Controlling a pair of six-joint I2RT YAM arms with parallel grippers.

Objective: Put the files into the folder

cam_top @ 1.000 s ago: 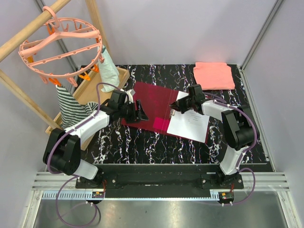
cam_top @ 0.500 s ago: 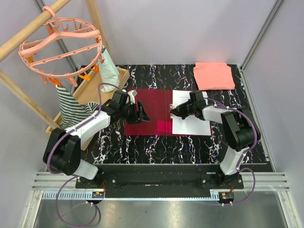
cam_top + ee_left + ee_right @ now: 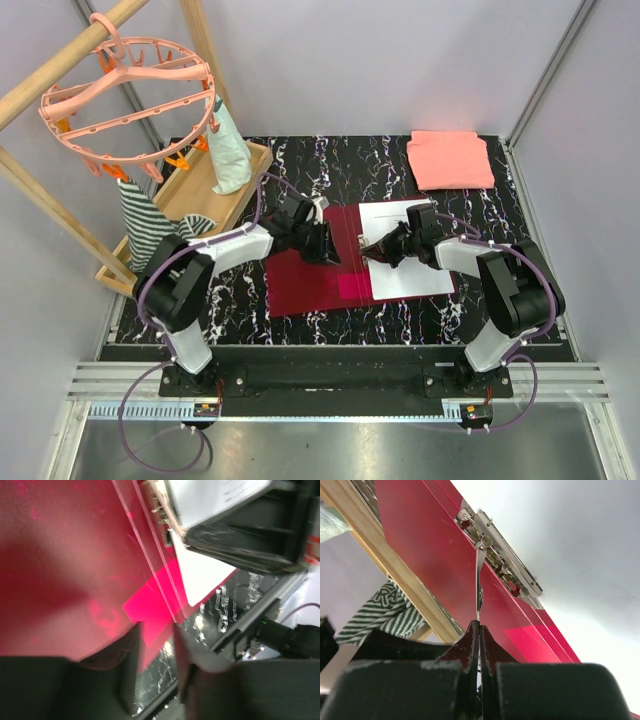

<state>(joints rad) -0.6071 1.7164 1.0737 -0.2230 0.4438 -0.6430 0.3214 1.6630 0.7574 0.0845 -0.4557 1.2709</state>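
Pinching the lever (image 3: 479,580) with our right end effector (image 3: 479,626) clenched on it; slip off and the clip (image 3: 502,567) snaps shut before the files (image 3: 415,280) slide under. Left end effector (image 3: 157,650), can't tell.

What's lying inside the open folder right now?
White sheets lie on the folder's right half, hiding most of it. At the spine the metal clip shows, its lever pinched in the right pincer. Whether the sheets' edge is under the clip is hidden.
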